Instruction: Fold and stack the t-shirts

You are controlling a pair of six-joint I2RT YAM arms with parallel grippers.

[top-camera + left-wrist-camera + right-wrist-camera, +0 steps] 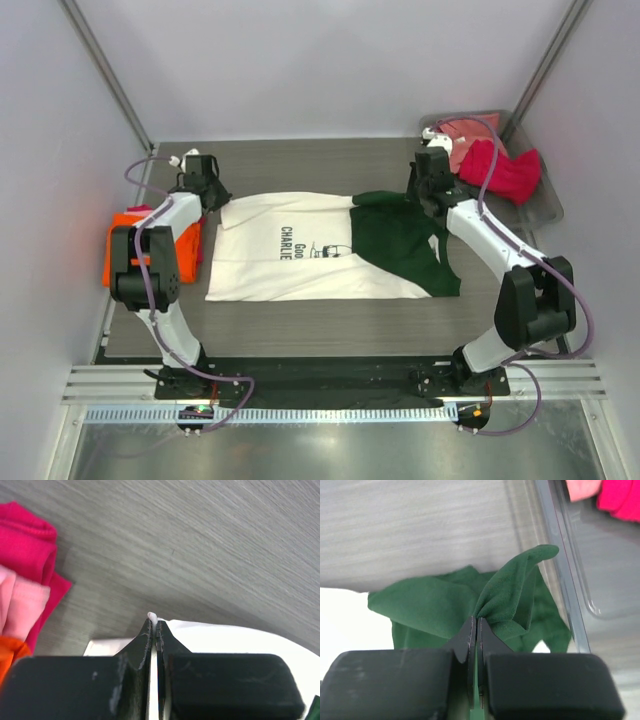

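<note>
A grey table [300, 330] held a cream t-shirt [290, 262] partly folded. Near its far edge, the left gripper [154, 621] pinched cream cloth; the right gripper [476, 621] clenched the green sleeve [512, 587].

Seen from above, the left arm [145, 265] covers much of the orange t-shirt [128, 219] at the left edge of the table [300, 170]. The print [300, 245] on the cream t-shirt [260, 275] is partly hidden by a fold. The left wrist view cuts off the crimson t-shirt [25, 540], the pink t-shirt [22, 605] and the orange one at its left edge. The right wrist view cuts off the tray [565, 575] at its top edge.
</note>
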